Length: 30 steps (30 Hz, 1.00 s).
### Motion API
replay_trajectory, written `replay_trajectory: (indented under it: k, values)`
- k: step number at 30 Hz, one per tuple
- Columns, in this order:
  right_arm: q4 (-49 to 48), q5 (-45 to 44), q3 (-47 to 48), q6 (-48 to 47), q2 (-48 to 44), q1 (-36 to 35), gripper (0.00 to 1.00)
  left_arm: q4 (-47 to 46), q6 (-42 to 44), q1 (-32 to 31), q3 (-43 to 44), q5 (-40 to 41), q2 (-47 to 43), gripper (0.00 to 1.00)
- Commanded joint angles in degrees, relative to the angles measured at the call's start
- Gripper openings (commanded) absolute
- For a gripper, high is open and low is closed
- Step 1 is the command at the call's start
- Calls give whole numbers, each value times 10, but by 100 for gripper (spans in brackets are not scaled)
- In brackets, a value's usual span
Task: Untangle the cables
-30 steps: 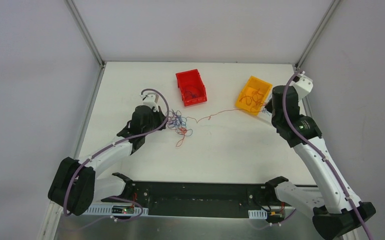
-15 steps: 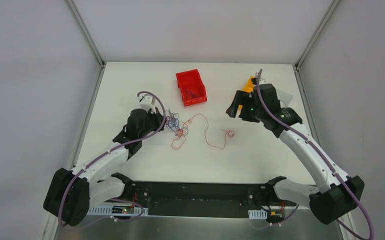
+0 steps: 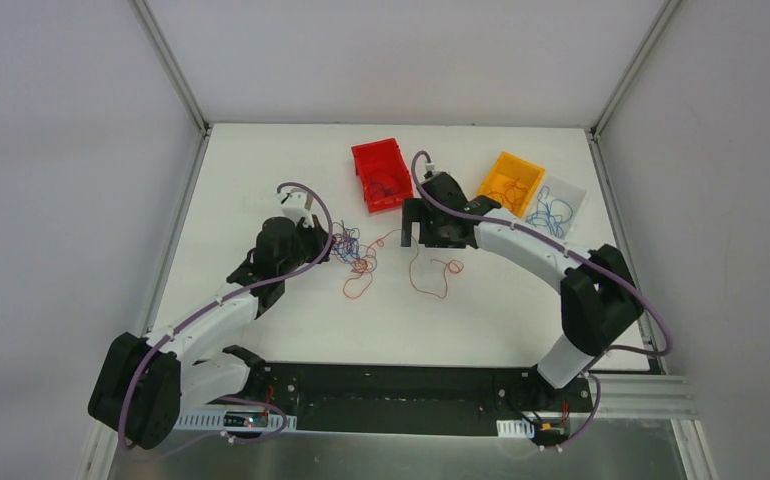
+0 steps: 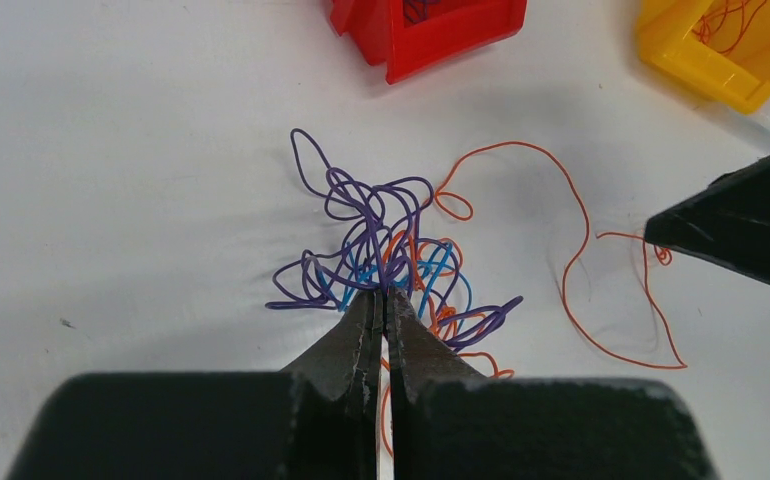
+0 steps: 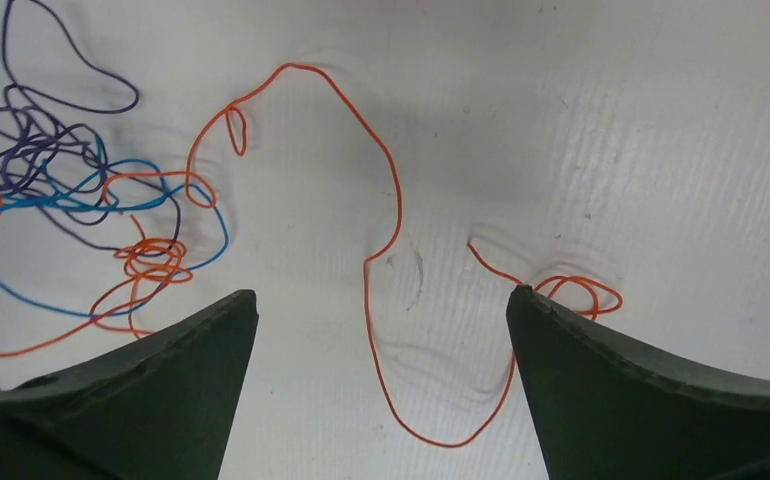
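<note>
The cables [image 3: 353,252] form a knot of purple, blue and orange wires [image 4: 373,222] left of the table's middle. My left gripper [image 4: 383,292] is shut on the near edge of this knot, purple strands pinched at its tips; in the top view the left gripper [image 3: 323,245] sits just left of the knot. One long orange cable [image 5: 393,200] trails slack to the right in loops [image 3: 453,267]. My right gripper [image 5: 381,292] hovers over that orange cable, jaws wide open, nothing between them. From above, the right gripper [image 3: 423,230] is just right of the knot.
A red bin [image 3: 381,175] holding a few wires stands behind the knot. At the back right are a yellow bin [image 3: 510,183] with orange wires and a clear bin [image 3: 554,205] with blue wires. The right arm stretches across the table's middle.
The right arm swung left from the yellow bin to beside the knot and its gripper opened. The orange cable, stretched out toward the yellow bin at first, now lies slack in loops. The left gripper kept its hold.
</note>
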<state>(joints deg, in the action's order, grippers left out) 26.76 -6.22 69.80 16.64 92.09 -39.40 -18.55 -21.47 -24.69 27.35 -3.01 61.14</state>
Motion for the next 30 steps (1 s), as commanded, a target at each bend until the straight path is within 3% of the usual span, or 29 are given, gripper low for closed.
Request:
replay_trajectory:
  k: [1,8,13,18,25,30]
  values:
    - [-43,-59,14,46,42,-1,99,-21,9,0,2,-12,-5,0]
    - [-185,80,-32,139,103,45,99,-21,10,0,4,-13,1,0]
    - [-209,104,-14,161,136,41,99,-22,11,0,5,-15,5,0]
    - [-166,55,28,150,167,15,99,-21,13,0,5,-13,4,0]
    - [13,-130,167,99,264,-45,99,-21,14,0,6,-14,7,0]
    - [21,-154,185,95,289,-65,95,-21,14,0,6,-13,6,0]
